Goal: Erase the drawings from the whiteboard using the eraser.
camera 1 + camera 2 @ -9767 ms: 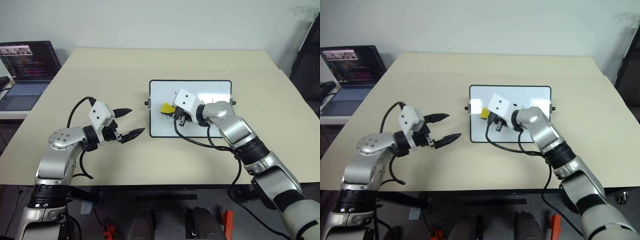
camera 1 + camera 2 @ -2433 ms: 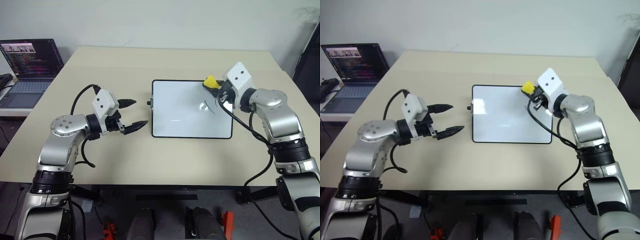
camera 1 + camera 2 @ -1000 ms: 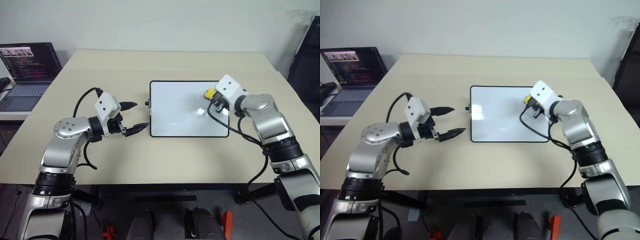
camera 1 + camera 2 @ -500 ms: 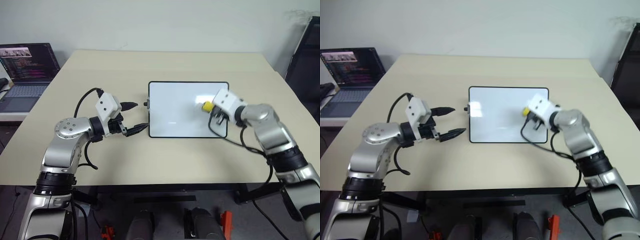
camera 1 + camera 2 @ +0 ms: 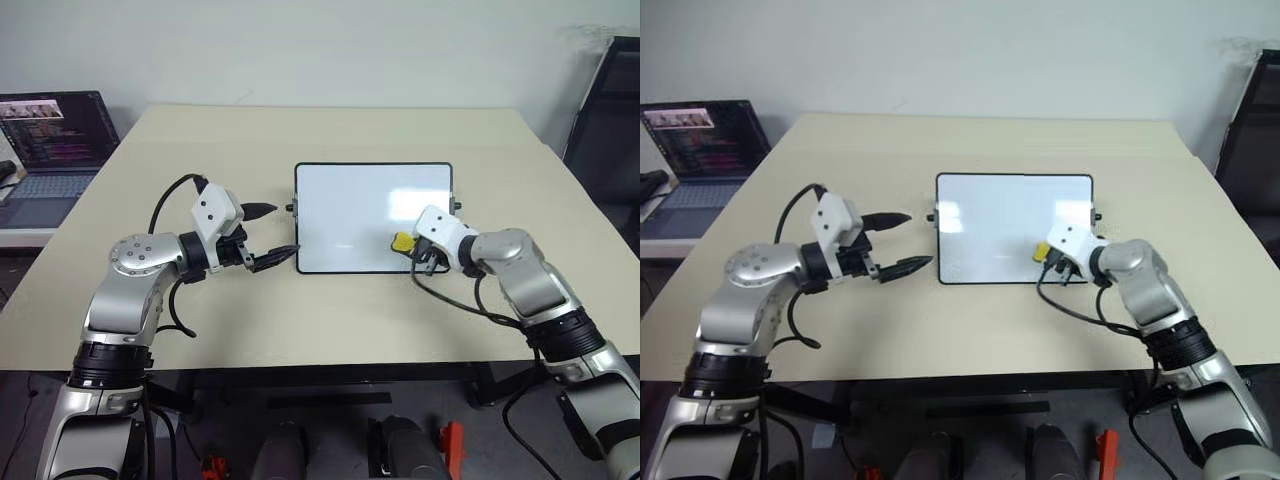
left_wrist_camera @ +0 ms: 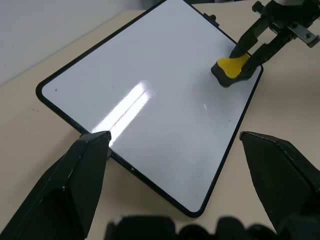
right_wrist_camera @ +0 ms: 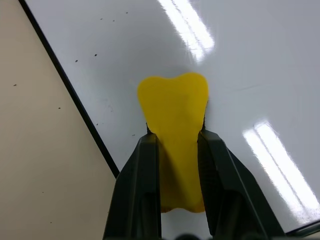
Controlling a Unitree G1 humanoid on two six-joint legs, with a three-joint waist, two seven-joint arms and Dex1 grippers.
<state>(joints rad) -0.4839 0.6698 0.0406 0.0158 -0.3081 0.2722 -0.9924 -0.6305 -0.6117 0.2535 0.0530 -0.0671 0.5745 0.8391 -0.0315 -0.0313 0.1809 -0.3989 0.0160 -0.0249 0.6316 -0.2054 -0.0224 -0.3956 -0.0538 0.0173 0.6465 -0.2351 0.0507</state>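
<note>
From the head cameras I see the whiteboard [image 5: 373, 217] lying mid-table, its white face looking bare of drawings, so I judge the wiping nearly or fully done. My right gripper [image 5: 413, 247] is clamped on the eraser [image 5: 402, 241] at the board's near right corner. My left gripper [image 5: 263, 236] hovers spread apart just beside the board's left edge. The left wrist view gives only glare and a few specks. The right wrist view has tiny dark flecks near the frame, perhaps leftover dust.

no readable text, laptop screen [image 5: 55, 125] lines too small
</note>
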